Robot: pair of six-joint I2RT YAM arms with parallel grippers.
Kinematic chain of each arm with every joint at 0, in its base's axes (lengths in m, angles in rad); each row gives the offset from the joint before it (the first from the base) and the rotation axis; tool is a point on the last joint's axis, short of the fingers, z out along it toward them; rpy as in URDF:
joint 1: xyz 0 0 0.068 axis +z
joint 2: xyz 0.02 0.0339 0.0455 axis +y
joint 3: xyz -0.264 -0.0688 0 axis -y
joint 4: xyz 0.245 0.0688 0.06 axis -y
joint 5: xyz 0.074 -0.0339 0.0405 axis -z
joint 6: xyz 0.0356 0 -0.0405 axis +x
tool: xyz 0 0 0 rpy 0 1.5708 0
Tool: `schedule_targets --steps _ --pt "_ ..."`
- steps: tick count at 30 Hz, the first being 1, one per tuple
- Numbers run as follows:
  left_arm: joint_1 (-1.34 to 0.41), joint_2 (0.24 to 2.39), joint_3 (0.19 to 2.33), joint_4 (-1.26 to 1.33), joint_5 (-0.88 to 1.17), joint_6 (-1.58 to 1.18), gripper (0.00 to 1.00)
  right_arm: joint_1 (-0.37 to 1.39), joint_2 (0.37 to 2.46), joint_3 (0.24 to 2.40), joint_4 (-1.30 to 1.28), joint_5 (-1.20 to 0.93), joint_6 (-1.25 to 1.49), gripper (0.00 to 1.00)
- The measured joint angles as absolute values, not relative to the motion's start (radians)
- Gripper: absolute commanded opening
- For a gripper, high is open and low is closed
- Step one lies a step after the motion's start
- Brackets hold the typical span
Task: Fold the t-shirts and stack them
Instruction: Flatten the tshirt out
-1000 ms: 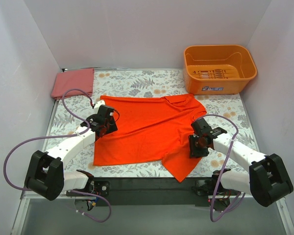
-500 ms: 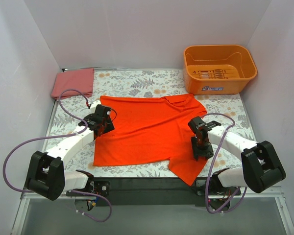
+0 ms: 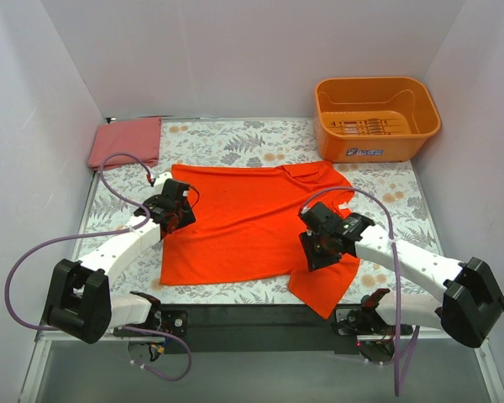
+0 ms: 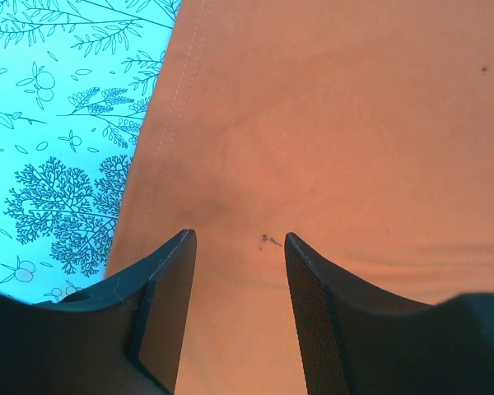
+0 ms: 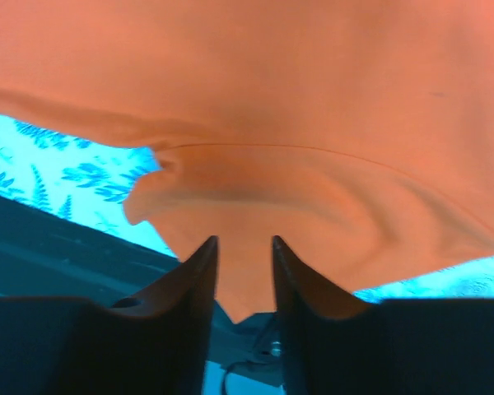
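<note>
The vivid orange-red t-shirt (image 3: 244, 222) lies spread flat in the middle of the table. Its right sleeve (image 3: 326, 290) reaches the front edge. My left gripper (image 3: 175, 211) is open just above the shirt's left side, near the hem; in the left wrist view (image 4: 237, 239) only flat cloth (image 4: 337, 123) shows between the fingers. My right gripper (image 3: 312, 252) is open low over the lower right of the shirt; in the right wrist view (image 5: 244, 240) it stands over the wrinkled sleeve (image 5: 313, 206). The pinkish-red t-shirt (image 3: 126, 141) lies folded at the back left.
A rigid orange plastic tub (image 3: 376, 117) stands at the back right corner. White walls close in the left, back and right. The floral tablecloth (image 3: 235, 134) shows around the shirt. The dark front table edge (image 3: 252, 315) runs beneath the sleeve tip.
My right gripper has moved left, from the shirt's right edge to above the sleeve's base, and the sleeve has kept about the same shape. My left gripper has hardly moved.
</note>
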State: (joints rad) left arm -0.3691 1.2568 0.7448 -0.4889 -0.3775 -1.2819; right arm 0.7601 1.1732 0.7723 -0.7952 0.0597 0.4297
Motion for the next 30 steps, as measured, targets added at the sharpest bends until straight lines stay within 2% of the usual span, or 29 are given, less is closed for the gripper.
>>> schedule_targets --steps 4,11,17,25,30 --pt "-0.368 1.257 0.745 -0.489 -0.378 -1.282 0.46 0.877 1.251 0.769 -0.744 0.047 0.468 0.33" --pt "-0.368 1.261 0.745 -0.489 -0.382 -1.282 0.46 0.949 1.367 0.724 -0.672 0.02 0.509 0.33" --pt "-0.368 1.266 0.745 -0.489 -0.388 -1.282 0.46 0.958 1.379 0.703 -0.672 -0.049 0.525 0.34" --pt "-0.367 1.285 0.745 -0.489 -0.4 -1.282 0.46 0.964 1.367 0.697 -0.762 -0.112 0.516 0.41" --pt "-0.351 1.31 0.745 -0.489 -0.399 -1.282 0.47 0.895 1.325 0.755 -0.823 -0.083 0.476 0.43"
